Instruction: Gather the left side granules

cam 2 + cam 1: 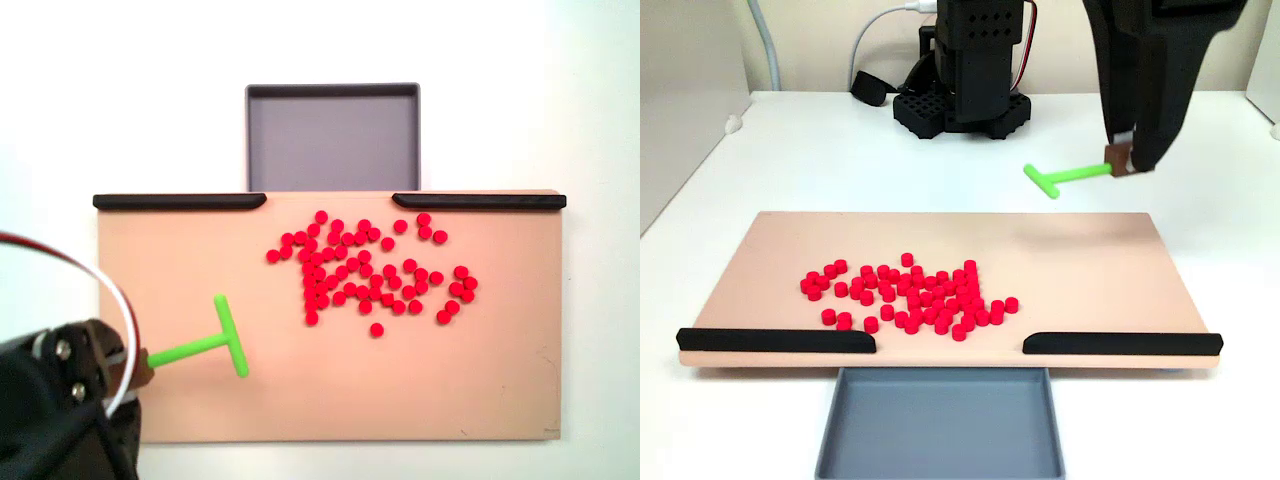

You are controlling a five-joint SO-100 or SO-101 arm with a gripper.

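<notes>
A grey tray (940,425) fronts scattered granules (910,293); the gripper (1122,160), seemingly raised, clamps the green stick (1068,175).

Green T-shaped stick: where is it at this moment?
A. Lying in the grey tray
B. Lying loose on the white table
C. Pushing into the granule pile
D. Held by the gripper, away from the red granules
D: the gripper is shut on the stem end of the green stick, whose crossbar is clear of the granules.
</notes>
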